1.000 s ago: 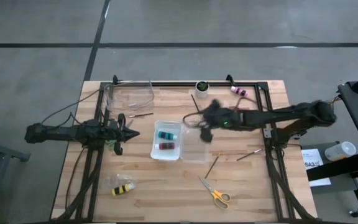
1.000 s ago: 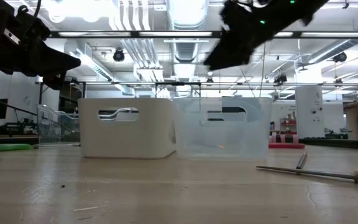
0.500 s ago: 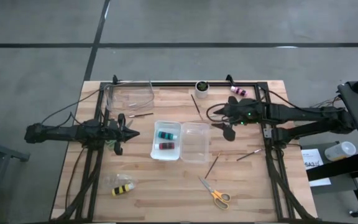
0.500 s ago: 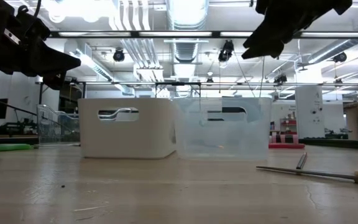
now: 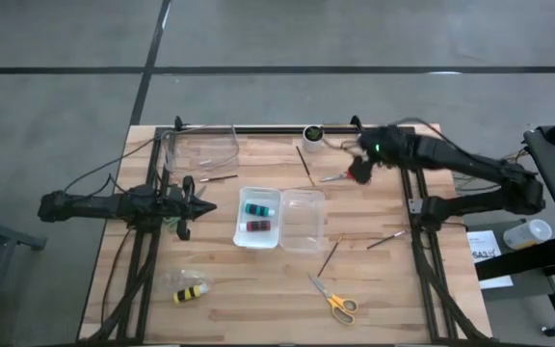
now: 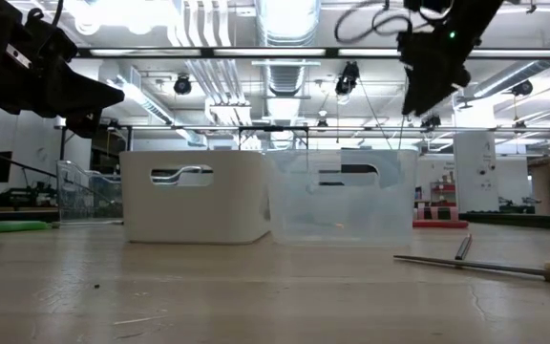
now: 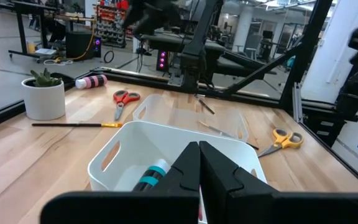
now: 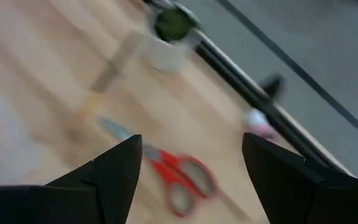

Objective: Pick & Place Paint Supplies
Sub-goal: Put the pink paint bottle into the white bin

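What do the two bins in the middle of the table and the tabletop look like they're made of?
White bin: likely opaque plastic, smooth, with moulded handle slots. Clear bin: apparently translucent plastic; the table shows through it. Tabletop: wood, pale planks with visible grain and seams, matte finish.

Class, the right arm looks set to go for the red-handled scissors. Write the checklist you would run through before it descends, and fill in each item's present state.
1. Right gripper open: ok, fingers spread wide.
2. Right gripper empty: ok, nothing between the fingers.
3. Red-handled scissors in sight and free: ok, lying flat on the table, seen between the fingers.
4. Gripper down at the scissors: not ok, it hangs above them.
5. White bin has room: ok, it holds only two bottles.
6. Left gripper out of the way: ok, shut, beside the white bin.
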